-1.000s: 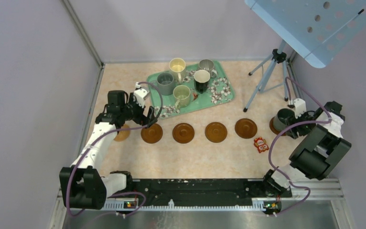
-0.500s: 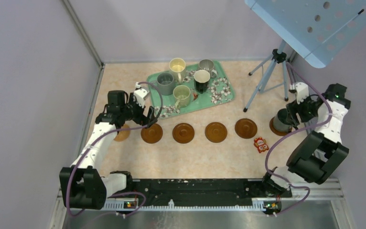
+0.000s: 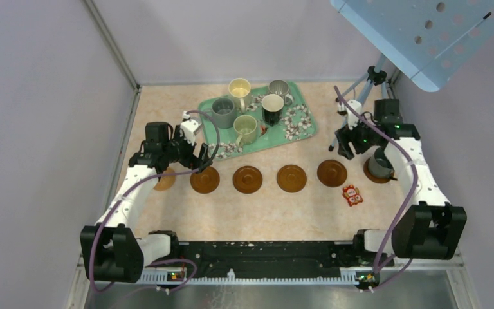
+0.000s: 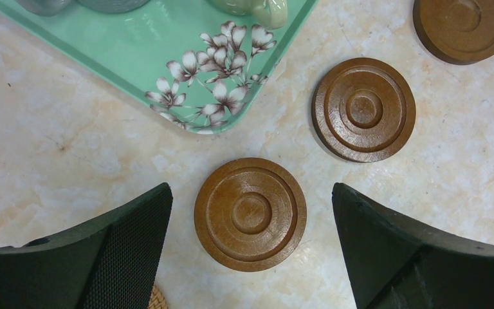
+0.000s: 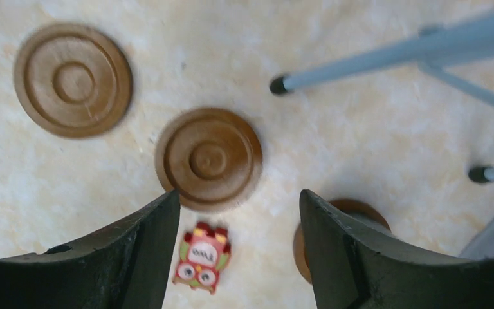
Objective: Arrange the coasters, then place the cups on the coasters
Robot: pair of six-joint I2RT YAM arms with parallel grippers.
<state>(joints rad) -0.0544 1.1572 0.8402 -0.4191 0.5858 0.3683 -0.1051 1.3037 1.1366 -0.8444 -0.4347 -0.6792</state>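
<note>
Coasters [image 3: 247, 179]: six in one row, left to right, unmoved over the last second. Arranging mugs on them has only begun.

Left gripper [image 4: 251, 193]: hangs over the second coaster from the left. Fingers at their widest, holding nothing, with only that disc below them. Pose unchanged.

Owl [image 3: 352, 195]: lies on the near side of the row, between the fifth and sixth coasters. Not task stock.

Dark mug [image 3: 381, 161]: upright on the far-right coaster. A second ago the right gripper was at it. Now it stands alone, so it is judged delivered, the first of six.

Right gripper [image 5: 239, 196]: has let go and swung left, off the mug. It is now near the fifth coaster, by the tripod [image 3: 360, 106] legs. Fingers well apart, empty.

Tray [image 3: 305, 125]: at the back, with five mugs [image 3: 246, 127] standing on it, none shifted. The next fetch is probably one of these. Five coasters wait bare.
</note>
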